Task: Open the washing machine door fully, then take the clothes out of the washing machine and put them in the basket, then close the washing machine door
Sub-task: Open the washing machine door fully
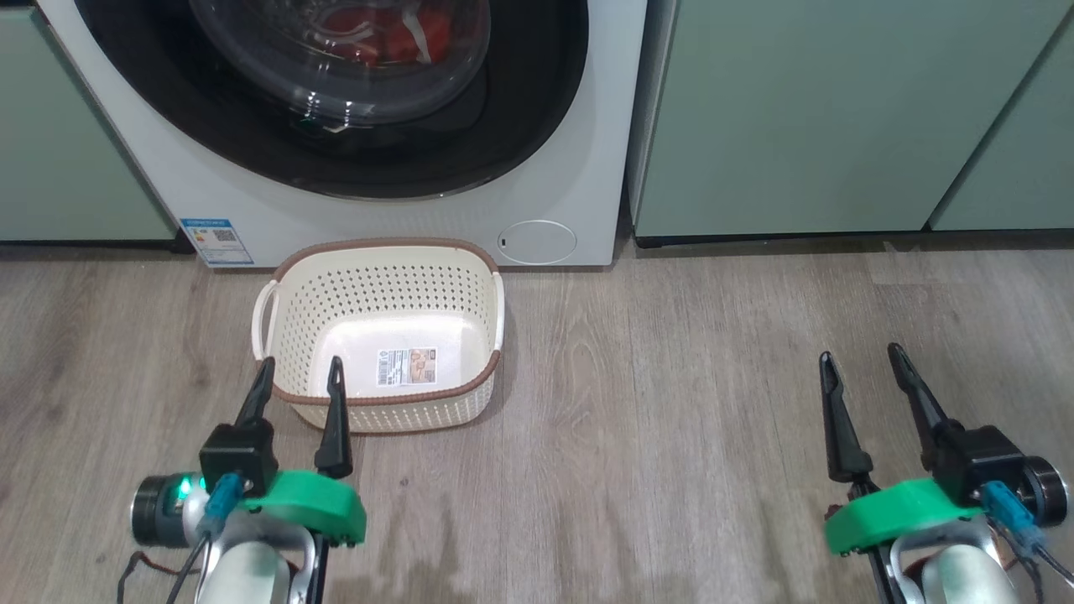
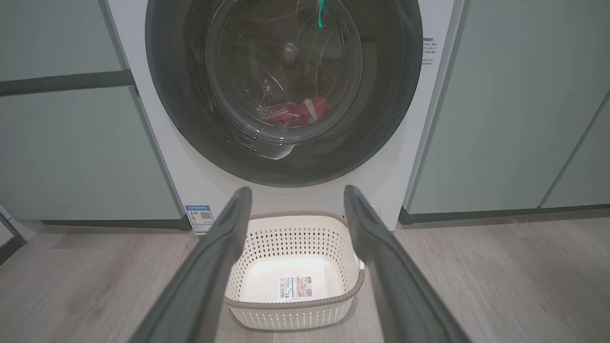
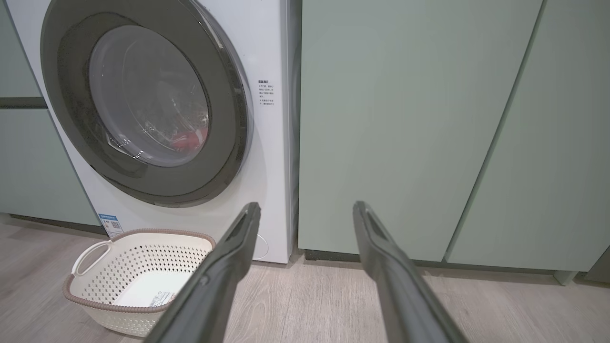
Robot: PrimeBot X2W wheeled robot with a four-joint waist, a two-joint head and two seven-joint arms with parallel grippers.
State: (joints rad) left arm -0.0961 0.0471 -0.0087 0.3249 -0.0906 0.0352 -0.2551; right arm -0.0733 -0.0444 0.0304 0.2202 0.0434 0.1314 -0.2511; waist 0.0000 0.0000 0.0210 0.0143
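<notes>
Washing machine door [image 2: 286, 85] seems closed over red clothes [image 2: 295, 113]; left claw [image 1: 302, 362], right claw [image 1: 860, 352] gape empty.

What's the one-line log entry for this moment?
washing machine door shut | clothes inside washing machine | basket without clothes | left gripper open | right gripper open
</notes>
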